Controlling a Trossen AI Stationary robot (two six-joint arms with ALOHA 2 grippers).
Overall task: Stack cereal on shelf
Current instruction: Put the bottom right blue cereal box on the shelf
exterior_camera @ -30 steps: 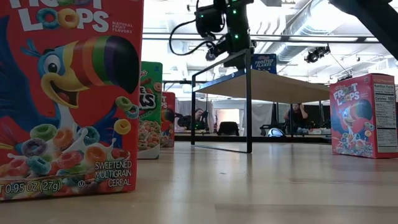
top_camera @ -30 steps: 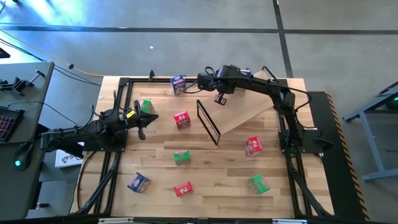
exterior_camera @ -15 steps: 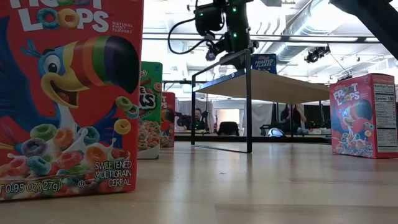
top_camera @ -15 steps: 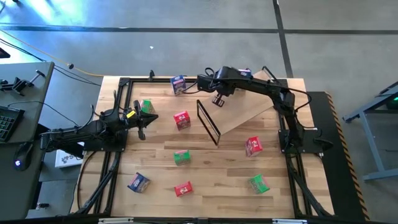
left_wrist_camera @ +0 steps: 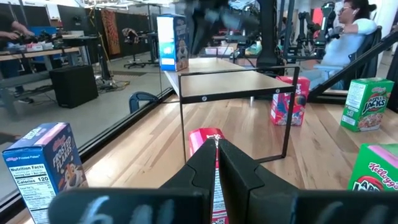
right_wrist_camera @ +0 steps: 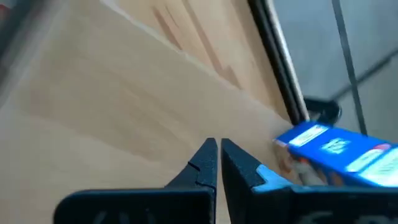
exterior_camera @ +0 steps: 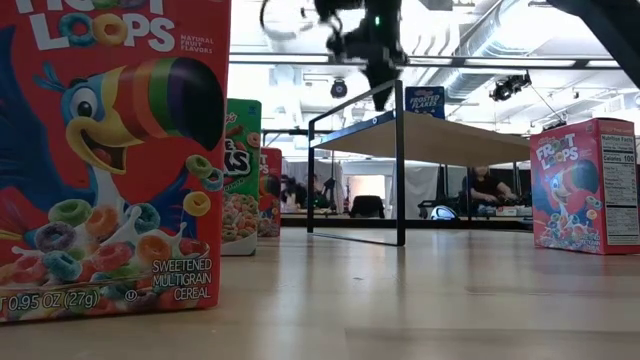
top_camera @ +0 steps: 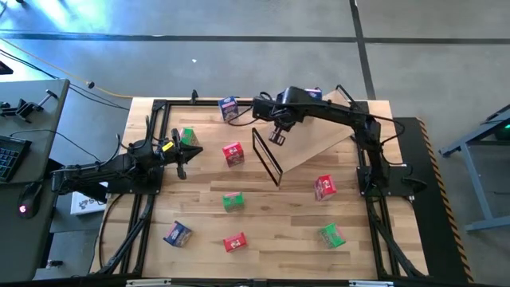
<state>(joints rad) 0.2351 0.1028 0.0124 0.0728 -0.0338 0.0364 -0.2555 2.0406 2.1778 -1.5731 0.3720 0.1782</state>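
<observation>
High view: right gripper [top_camera: 276, 137] hovering over shelf [top_camera: 319, 142], jaws together, empty; left gripper [top_camera: 180, 163] waiting, jaws together, near green box [top_camera: 187, 137]. Boxes scattered across bench [top_camera: 271, 227] (probably light, crushable): gripping flat opposite faces, gently.

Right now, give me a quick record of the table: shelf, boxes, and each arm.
shelf: tilted wooden board on black wire frame, far side of table
boxes on shelf: one blue box visible in the high view
loose boxes: eight visible in the high view
right gripper: above shelf's raised edge, fingers shut, empty
left gripper: waiting at left edge, fingers shut, empty
</observation>
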